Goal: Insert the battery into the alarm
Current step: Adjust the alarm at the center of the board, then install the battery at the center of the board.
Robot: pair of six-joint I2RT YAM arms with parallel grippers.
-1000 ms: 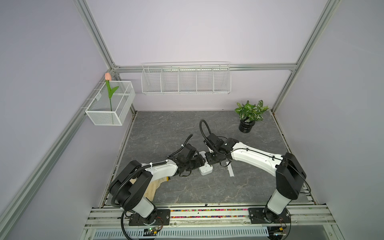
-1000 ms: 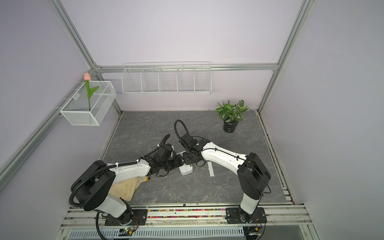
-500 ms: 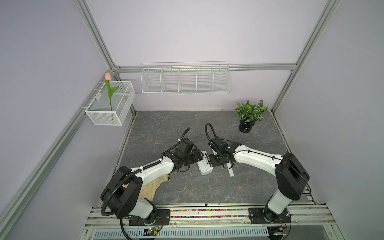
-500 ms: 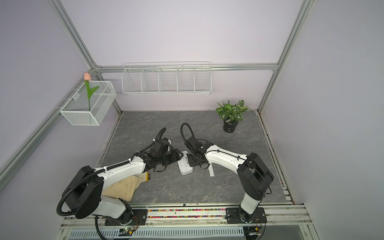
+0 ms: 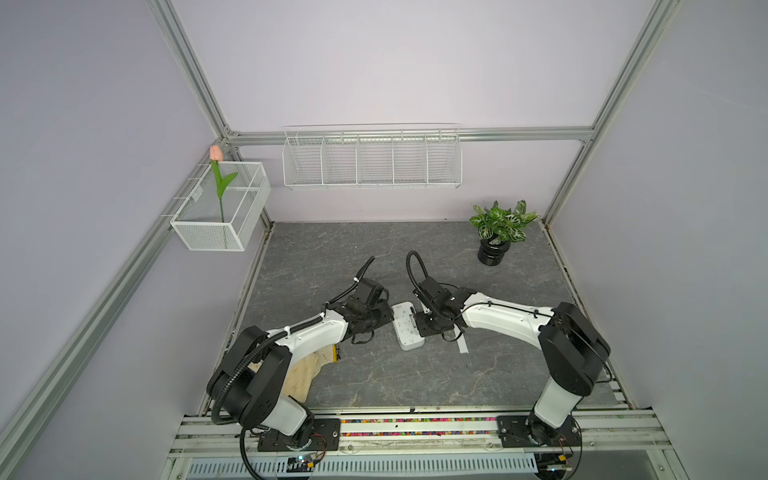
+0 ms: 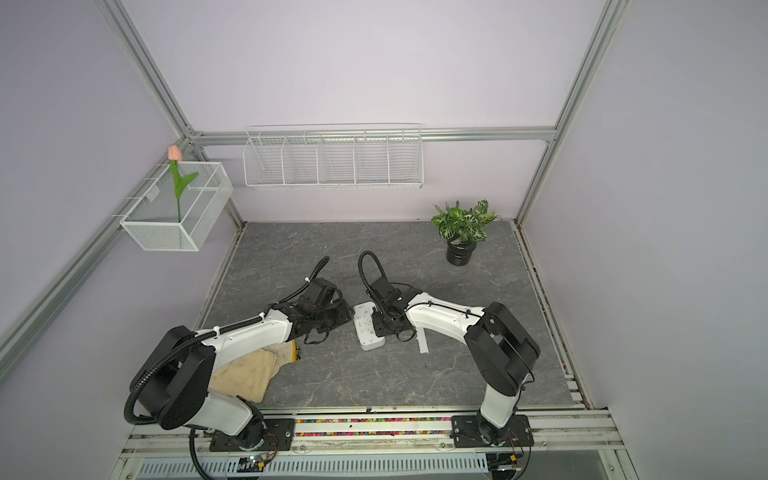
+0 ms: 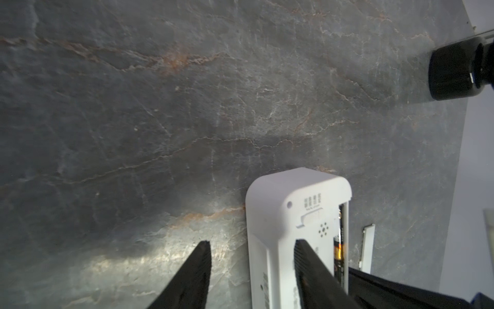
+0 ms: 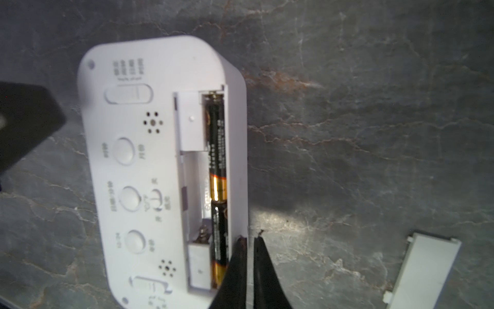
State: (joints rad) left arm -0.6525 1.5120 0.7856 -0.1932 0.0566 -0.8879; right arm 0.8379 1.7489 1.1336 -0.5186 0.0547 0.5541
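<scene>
The alarm [image 5: 407, 326] lies on the grey worktop [image 5: 374, 382] between the two arms, its white back with round buttons facing up. Its battery slot [image 8: 195, 174] is uncovered along one long edge. Two black-and-gold cells sit in it end to end: the far battery [image 8: 217, 144] at the end away from the right fingers [image 8: 263, 267], the near battery [image 8: 221, 240] at the end beside them. The right fingers are closed almost tip to tip and hold nothing; their tips rest at the alarm's rim, just beside the near battery. The left fingers [image 7: 192, 273] stand apart at the alarm's opposite long side, one over the alarm's back and the other over bare worktop next to it. I cannot tell whether they touch the alarm. The thin white cover strip [image 8: 419, 267] lies flat near the alarm on the right arm's side, not touching it. A beige cloth [image 5: 307, 370] lies well away from the alarm, under the left arm.
</scene>
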